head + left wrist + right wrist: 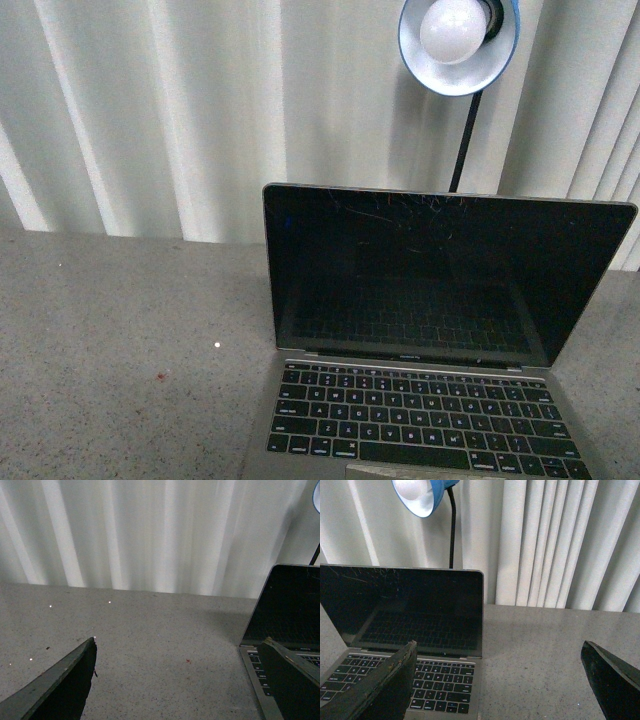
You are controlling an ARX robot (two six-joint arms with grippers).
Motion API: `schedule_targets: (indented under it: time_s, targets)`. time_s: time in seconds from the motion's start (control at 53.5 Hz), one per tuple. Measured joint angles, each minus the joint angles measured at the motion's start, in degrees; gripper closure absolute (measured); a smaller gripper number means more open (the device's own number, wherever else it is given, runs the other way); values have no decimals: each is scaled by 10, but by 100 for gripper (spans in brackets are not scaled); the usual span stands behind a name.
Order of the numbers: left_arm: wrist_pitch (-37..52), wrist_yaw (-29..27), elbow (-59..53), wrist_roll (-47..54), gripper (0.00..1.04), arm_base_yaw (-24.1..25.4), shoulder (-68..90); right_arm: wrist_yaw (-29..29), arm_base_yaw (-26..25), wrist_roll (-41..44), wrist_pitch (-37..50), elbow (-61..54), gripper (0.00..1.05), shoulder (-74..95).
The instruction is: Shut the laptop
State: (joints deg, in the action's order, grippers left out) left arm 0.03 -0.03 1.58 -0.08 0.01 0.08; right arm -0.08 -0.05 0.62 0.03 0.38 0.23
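The silver-grey laptop point(430, 330) stands open on the grey speckled table, its scratched black screen upright and facing me, black keys below. No arm shows in the front view. In the left wrist view my left gripper point(182, 652) is open over bare table to the left of the laptop point(287, 615); one finger point(290, 680) overlaps the keyboard's corner. In the right wrist view my right gripper point(500, 655) is open at the laptop's point(405, 615) right edge, one finger point(385, 685) over the keys, the other over the table.
A blue desk lamp point(458, 45) with a white bulb hangs on a black stem behind the laptop; it also shows in the right wrist view point(420, 497). White pleated curtains point(150, 110) close off the back of the table point(120, 330).
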Motion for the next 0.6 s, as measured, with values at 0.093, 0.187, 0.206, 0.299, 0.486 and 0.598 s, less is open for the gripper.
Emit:
schedule_targets:
  time_s: [0.093, 0.187, 0.206, 0.299, 0.486, 0.598]
  targets:
    - [0, 0, 0, 0, 7, 0, 0, 0, 0, 0, 0, 0, 7, 0]
    - [0, 0, 0, 0, 7, 0, 0, 0, 0, 0, 0, 0, 7, 0]
    - [0, 0, 0, 0, 7, 0, 0, 0, 0, 0, 0, 0, 7, 0]
    - [0, 0, 0, 0, 7, 0, 0, 0, 0, 0, 0, 0, 7, 0]
    - [0, 0, 0, 0, 7, 0, 0, 0, 0, 0, 0, 0, 7, 0]
    - [0, 0, 0, 0, 7, 0, 0, 0, 0, 0, 0, 0, 7, 0]
